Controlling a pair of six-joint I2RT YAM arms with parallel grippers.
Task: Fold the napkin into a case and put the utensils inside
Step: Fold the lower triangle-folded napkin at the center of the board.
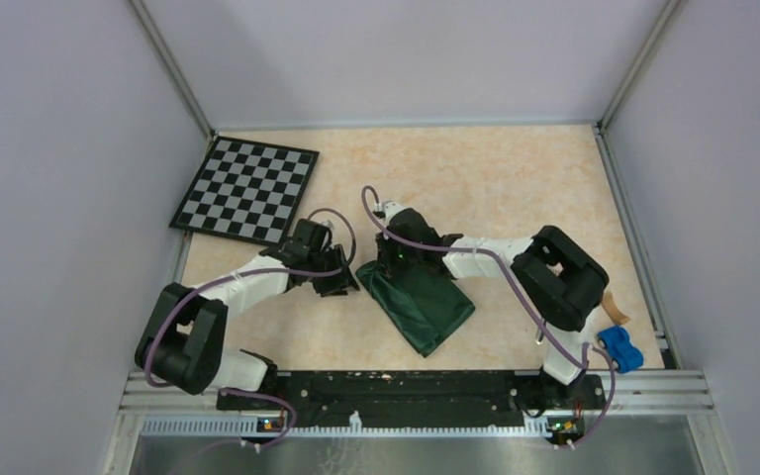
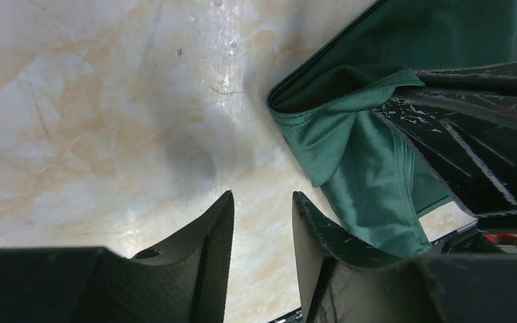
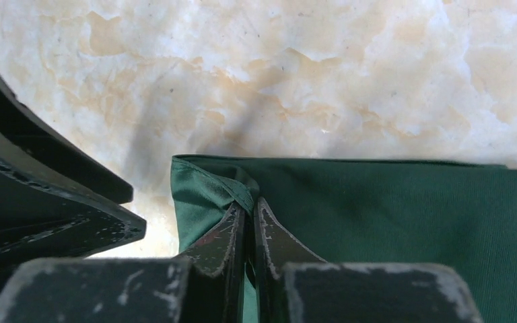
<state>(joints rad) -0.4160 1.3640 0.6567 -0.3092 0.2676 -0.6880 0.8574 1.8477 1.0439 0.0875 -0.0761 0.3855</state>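
1. Napkin (image 1: 424, 305): dark green cloth, folded, centre of the overhead view.
2. Handling, judged: soft, light and limp; best taken at a corner or hem.
3. Right gripper (image 3: 249, 210): pinched onto its upper-left corner fold.
4. Left gripper (image 2: 262, 202): fingers narrowly parted, empty, just beside it.

The folded dark green napkin (image 1: 424, 307) lies on the desk (image 1: 515, 188). The right claw (image 1: 393, 259) meets its far corner, and the left claw (image 1: 337, 282) is just left of it. The checkered board (image 1: 245, 188) lies far-left of the napkin, the blue toy car (image 1: 620, 348) well right.
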